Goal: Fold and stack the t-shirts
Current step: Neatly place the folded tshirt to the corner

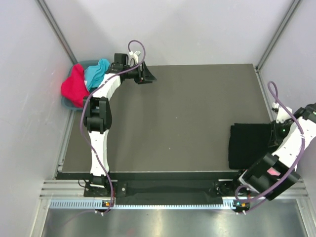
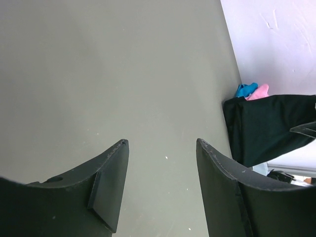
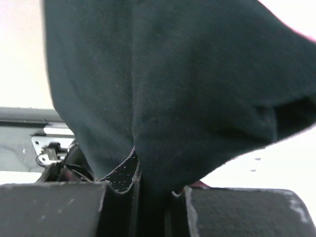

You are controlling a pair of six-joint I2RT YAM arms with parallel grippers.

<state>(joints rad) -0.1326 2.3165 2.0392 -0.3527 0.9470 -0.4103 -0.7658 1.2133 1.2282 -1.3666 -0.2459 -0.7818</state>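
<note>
Right tool (image 3: pixel 155 190) tight on black t-shirt (image 3: pixel 173 89)

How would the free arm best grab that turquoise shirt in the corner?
Probably pinch the raised bunch at the top of the turquoise shirt, coming down from above on the table side: it lies crumpled in the basket, beside the red shirt, wall close behind.
</note>
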